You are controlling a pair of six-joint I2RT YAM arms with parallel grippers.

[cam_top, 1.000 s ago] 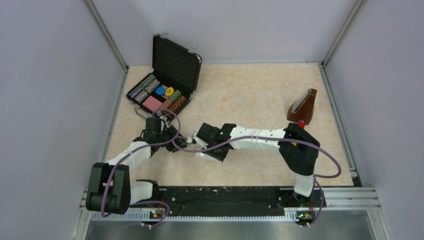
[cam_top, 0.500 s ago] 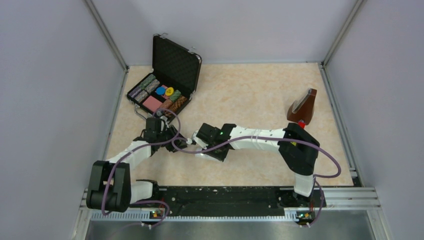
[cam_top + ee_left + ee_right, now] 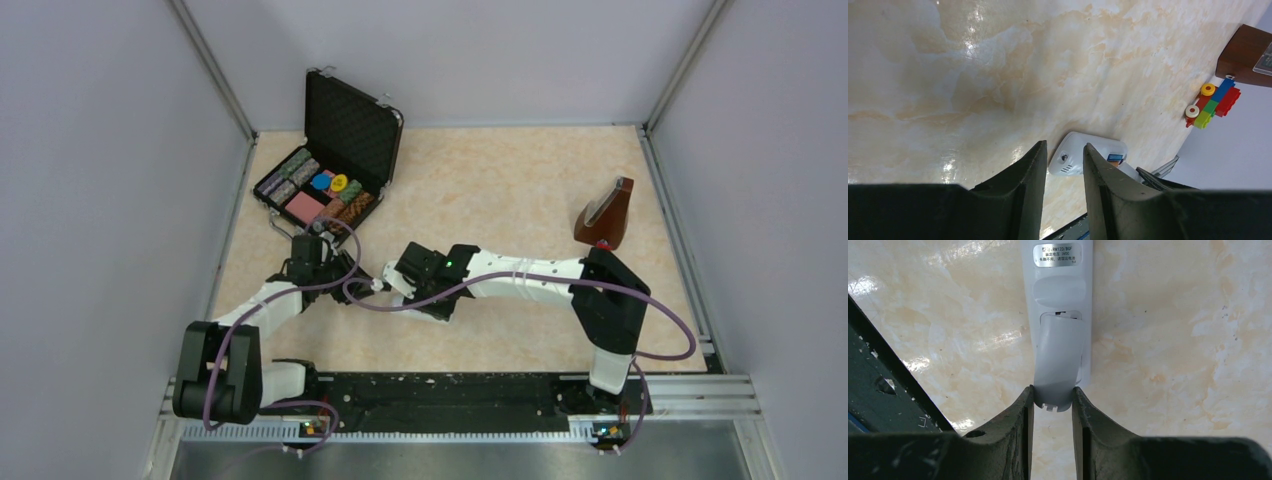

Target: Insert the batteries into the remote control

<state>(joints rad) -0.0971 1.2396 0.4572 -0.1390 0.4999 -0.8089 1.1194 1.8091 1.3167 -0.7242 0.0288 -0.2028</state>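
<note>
Your right jaws — clamped on the battery cover [image 3: 1058,365], tilted over the slot of the remote control [image 3: 1062,290] | your left jaws — slightly apart, empty, near the remote control.

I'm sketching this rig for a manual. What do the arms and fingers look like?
The left arm and right arm alternate black joint housings with white links. A purple cable loops along each. The right wrist carries a small green light. The fingers are matte black, tapering towards their tips.
</note>
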